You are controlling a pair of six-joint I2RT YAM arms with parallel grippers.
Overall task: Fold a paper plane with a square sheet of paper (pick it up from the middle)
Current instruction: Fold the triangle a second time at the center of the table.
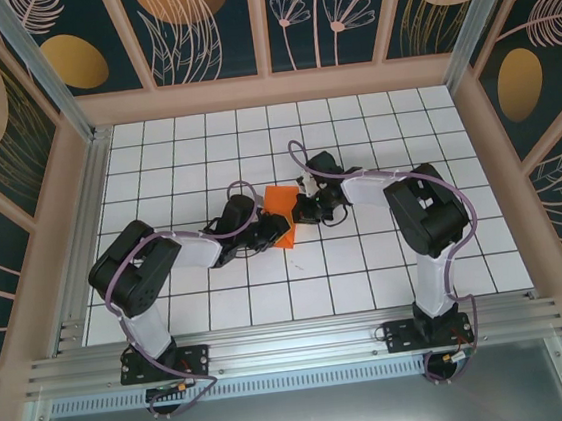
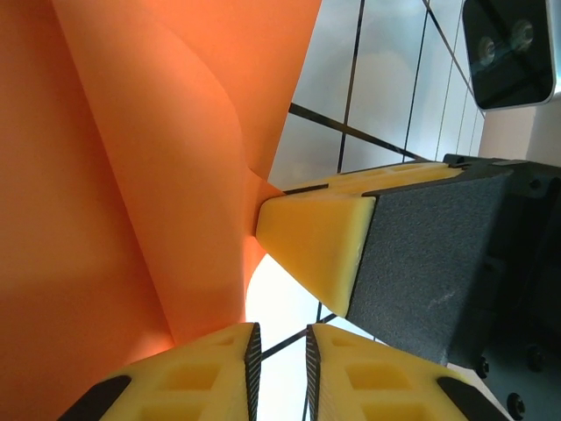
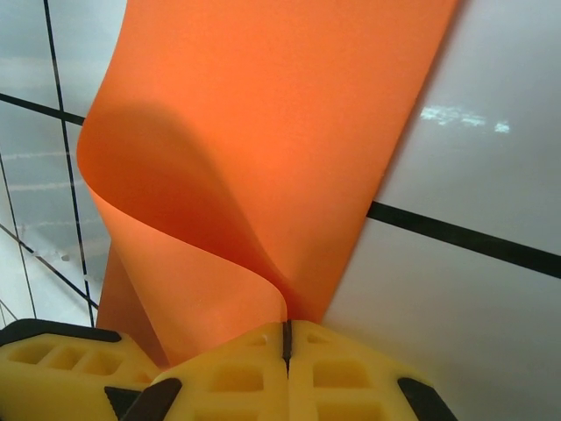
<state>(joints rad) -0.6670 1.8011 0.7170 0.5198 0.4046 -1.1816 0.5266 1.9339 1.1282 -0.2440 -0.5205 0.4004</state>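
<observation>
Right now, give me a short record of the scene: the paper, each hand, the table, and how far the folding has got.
paper: square sheet of paper, orange, curled and partly raised between the two hands
right hand: shut on a curled edge of the sheet
left hand: pads slightly apart, table showing through the gap, sheet edge meeting one pad
table: white grid tiles
stage: no pointed plane shape yet

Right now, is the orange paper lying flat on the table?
No, the orange paper bends in a curl, pinched in the shut right gripper.
</observation>
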